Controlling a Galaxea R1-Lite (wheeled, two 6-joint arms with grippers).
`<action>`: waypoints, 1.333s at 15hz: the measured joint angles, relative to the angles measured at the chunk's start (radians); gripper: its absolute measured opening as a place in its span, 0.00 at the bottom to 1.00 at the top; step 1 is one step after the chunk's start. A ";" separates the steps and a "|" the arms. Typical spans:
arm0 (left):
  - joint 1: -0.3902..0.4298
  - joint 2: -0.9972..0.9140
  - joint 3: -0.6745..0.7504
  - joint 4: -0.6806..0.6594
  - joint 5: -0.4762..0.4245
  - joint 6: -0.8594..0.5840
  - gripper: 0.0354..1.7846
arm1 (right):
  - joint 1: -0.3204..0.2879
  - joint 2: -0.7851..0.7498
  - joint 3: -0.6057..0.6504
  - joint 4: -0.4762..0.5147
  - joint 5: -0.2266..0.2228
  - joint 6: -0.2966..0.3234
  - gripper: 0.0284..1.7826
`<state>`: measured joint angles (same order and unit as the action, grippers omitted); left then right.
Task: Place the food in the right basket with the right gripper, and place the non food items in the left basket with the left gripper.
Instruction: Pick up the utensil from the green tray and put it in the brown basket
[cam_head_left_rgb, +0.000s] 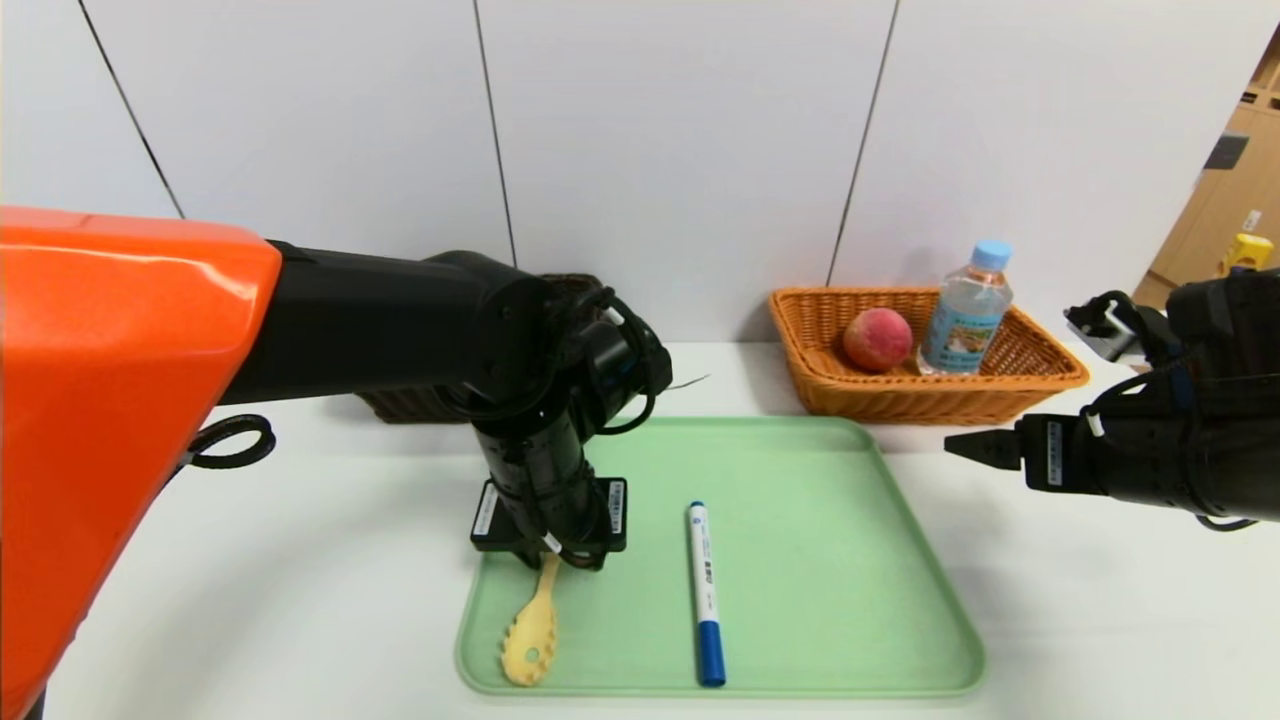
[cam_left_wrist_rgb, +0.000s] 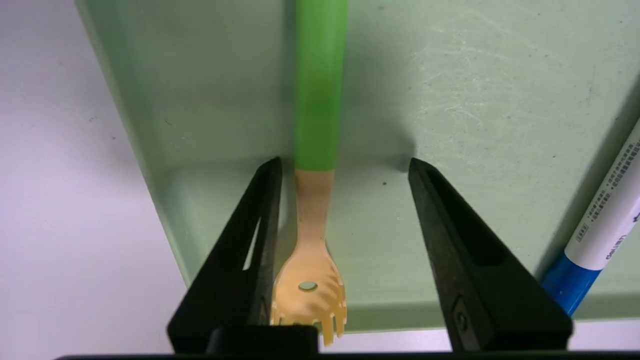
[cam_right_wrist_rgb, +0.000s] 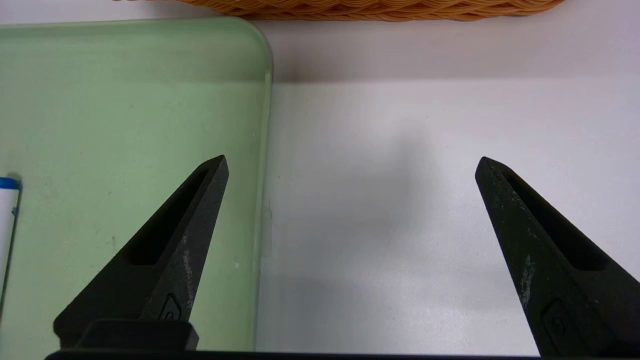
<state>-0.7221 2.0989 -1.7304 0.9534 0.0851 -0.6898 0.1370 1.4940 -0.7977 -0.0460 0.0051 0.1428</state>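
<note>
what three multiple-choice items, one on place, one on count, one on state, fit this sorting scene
1. Where does the white marker with a blue cap lie?
A. on the pale green plastic tray
B. in the orange-tan woven wicker basket
C. on the white table

2. How many things are in the orange-tan basket?
A. none
B. two
C. four

3. How does the left gripper stand at the green-handled cream pasta spoon?
A. lifting it clear
B. jaws astride it, a gap on one side
C. far off it

Key: 1 A, it rests on the tray; 2 B, the reddish-pink peach and the clear water bottle; 3 B, the spoon lies on the tray between the jaws.
</note>
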 joint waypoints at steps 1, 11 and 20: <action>0.000 0.004 -0.001 0.000 0.002 0.001 0.32 | 0.001 -0.004 0.002 0.000 0.000 0.000 0.96; 0.000 -0.114 -0.119 -0.046 -0.144 0.106 0.04 | 0.000 -0.010 0.010 0.001 0.003 -0.001 0.96; 0.167 -0.273 -0.159 -0.582 0.006 -0.027 0.04 | 0.000 0.008 0.009 0.000 0.003 0.001 0.96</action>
<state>-0.5547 1.8257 -1.8891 0.3717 0.0909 -0.7166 0.1366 1.5019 -0.7885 -0.0455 0.0077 0.1443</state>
